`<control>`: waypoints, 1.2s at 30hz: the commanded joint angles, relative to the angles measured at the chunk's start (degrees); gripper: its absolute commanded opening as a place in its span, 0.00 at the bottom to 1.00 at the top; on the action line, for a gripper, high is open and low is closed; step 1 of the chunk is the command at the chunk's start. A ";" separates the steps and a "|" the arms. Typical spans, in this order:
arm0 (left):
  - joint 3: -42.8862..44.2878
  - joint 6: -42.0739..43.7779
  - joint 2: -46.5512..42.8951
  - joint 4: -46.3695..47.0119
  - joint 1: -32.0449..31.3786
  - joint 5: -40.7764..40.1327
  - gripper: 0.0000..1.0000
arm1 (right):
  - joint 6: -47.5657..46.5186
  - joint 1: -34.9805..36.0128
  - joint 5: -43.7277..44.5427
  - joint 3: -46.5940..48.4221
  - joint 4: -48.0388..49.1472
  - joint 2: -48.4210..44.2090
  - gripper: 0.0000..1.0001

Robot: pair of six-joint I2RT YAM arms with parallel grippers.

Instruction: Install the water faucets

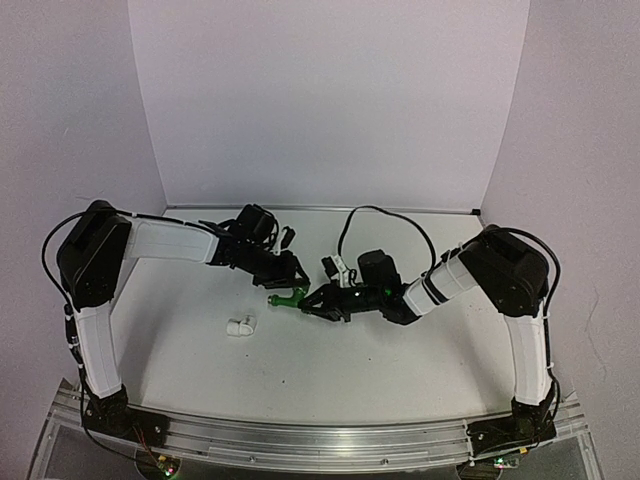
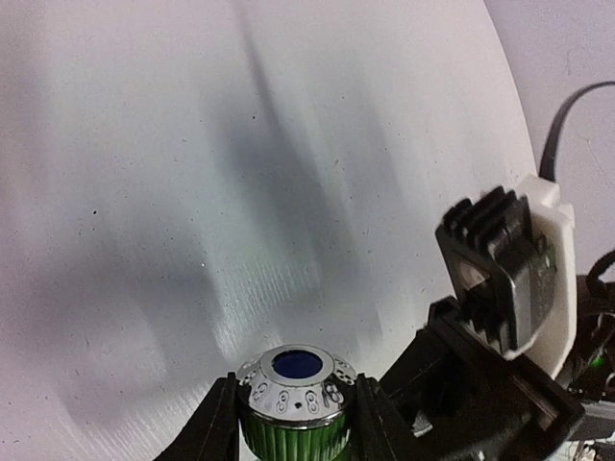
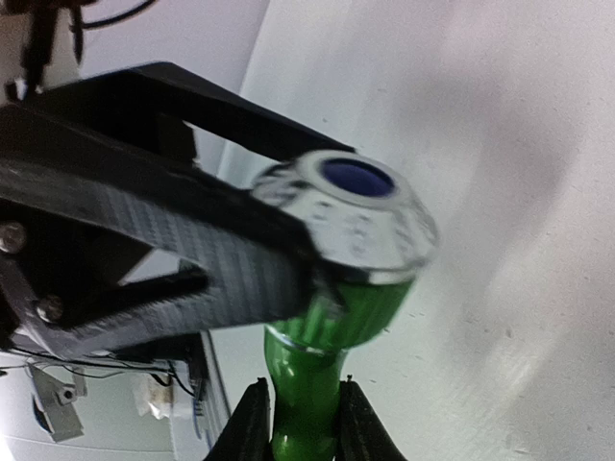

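Note:
A green tap (image 1: 288,297) with a silver-capped round knob is held between both grippers above the middle of the table. My left gripper (image 2: 296,423) is shut on the ribbed green knob (image 2: 294,434) under its silver cap with a blue centre. My right gripper (image 3: 300,423) is shut on the tap's green neck (image 3: 306,389); the knob (image 3: 357,216) shows above it with a left finger (image 3: 192,259) across it. A small white pipe fitting (image 1: 240,326) lies on the table, left of and below the grippers.
White walls stand behind and on both sides of the table (image 1: 330,370). Black cables (image 1: 380,215) trail from the arms at the back. A metal rail (image 1: 320,440) runs along the near edge.

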 commanded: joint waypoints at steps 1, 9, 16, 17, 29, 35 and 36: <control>-0.55 1.00 -3.57 3.53 -0.36 1.94 0.09 | -0.34 0.04 -0.04 -1.35 4.55 -1.14 0.01; -5.85 3.17 -10.18 5.35 1.43 1.44 0.79 | -3.24 -0.18 0.68 -6.19 4.56 -6.49 0.00; -16.33 1.84 -15.20 14.17 4.18 14.07 0.83 | -5.88 -1.47 0.74 -10.55 4.07 -13.77 0.00; -16.94 1.72 -15.28 15.24 4.20 16.62 0.83 | -6.06 -1.60 0.83 -10.93 3.88 -15.09 0.00; -20.35 -0.12 -17.70 23.46 4.19 25.85 0.63 | -12.16 -2.42 -0.77 -7.84 -5.16 -21.73 0.00; -18.71 -0.01 -17.14 23.70 4.68 27.03 0.68 | -13.29 -2.40 -4.33 -6.56 -6.77 -21.37 0.00; -18.34 -0.10 -16.92 23.70 4.79 27.50 0.65 | -13.34 -2.43 -4.10 -6.72 -6.76 -21.56 0.00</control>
